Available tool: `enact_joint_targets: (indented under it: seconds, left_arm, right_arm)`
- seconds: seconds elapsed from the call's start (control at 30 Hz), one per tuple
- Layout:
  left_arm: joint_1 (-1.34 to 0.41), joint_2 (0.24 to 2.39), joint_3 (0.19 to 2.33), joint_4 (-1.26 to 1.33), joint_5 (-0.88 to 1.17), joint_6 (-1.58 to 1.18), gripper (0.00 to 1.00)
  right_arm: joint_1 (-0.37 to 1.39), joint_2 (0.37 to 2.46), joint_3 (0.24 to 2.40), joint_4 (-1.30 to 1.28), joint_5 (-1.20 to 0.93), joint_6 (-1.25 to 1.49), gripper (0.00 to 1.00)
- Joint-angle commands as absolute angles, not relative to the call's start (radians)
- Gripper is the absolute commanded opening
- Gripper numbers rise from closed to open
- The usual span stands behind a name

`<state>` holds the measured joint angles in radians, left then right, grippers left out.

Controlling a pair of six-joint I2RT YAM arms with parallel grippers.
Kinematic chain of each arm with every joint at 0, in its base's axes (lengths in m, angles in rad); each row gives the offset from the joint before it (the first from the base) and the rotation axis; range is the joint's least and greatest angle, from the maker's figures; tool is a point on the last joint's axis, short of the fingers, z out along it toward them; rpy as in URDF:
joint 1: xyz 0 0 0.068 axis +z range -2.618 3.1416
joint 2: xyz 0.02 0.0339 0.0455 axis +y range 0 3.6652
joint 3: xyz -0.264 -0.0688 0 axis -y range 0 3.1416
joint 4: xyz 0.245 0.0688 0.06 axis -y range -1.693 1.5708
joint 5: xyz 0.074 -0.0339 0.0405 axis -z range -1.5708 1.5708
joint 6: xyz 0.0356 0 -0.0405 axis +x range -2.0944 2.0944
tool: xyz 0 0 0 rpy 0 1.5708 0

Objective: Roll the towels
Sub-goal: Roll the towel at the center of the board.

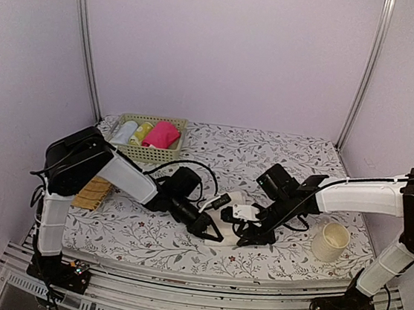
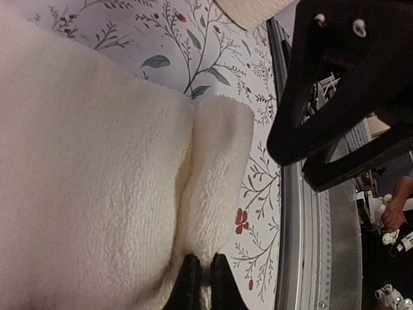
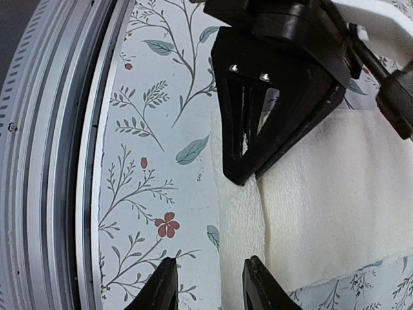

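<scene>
The left end effector (image 2: 205,287) is shut, its tips pinched together on a raised fold of the cream towel (image 2: 97,181). That hold most likely serves to anchor the turned-over edge, so that the soft pile cannot spring flat while the roll is started.

The right end effector (image 3: 210,290) stands partly open and has hold of nothing. One finger hangs over the bare table (image 3: 155,129) and the other over the cloth, so its jaws straddle the towel's edge. It seems placed to take that edge just beside the left one's grip, giving two holds along the same side so the roll turns evenly.

The cream towel lies mostly flat on the table between the two arms, close to the near edge, with only a narrow strip folded over. The rolling looks barely begun.

The pink towel (image 1: 163,133) sits bundled in the basket (image 1: 164,154) at the far left, well apart from both arms. The mug (image 1: 329,241) stands to the right, clear of the work.
</scene>
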<state>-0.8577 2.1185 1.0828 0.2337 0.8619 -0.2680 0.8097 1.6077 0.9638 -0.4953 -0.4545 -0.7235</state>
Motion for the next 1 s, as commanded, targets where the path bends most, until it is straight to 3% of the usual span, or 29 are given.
enact_joint_targets:
  seconds: [0.0,0.37,0.4,0.5,0.6,0.77,0.97]
  left_arm:
    - [-0.839,2.159,1.100,0.204,0.916,-0.370,0.00]
    - [-0.823,2.192,1.083,0.218,0.938,-0.429,0.00]
    - [-0.822,2.194,1.083,0.221,0.938,-0.439,0.00]
    - [-0.814,2.185,1.085,0.221,0.920,-0.455,0.02]
    - [-0.808,2.117,1.056,0.230,0.851,-0.433,0.15]
    - [-0.827,1.879,0.859,0.371,0.621,-0.344,0.40]
    - [-1.005,1.679,0.656,0.464,0.253,-0.042,0.48]
  right_arm:
    - [0.849,1.657,0.963,-0.424,-0.326,-0.745,0.38]
    - [0.880,1.764,0.972,-0.361,-0.264,-0.759,0.37]
    - [0.879,1.772,0.967,-0.357,-0.262,-0.759,0.35]
    - [0.880,1.795,0.975,-0.387,-0.306,-0.765,0.11]
    - [0.878,1.801,0.984,-0.437,-0.368,-0.770,0.04]
    - [0.808,1.826,1.049,-0.548,-0.564,-0.753,0.03]
    - [0.702,1.980,1.173,-0.750,-0.818,-0.761,0.03]
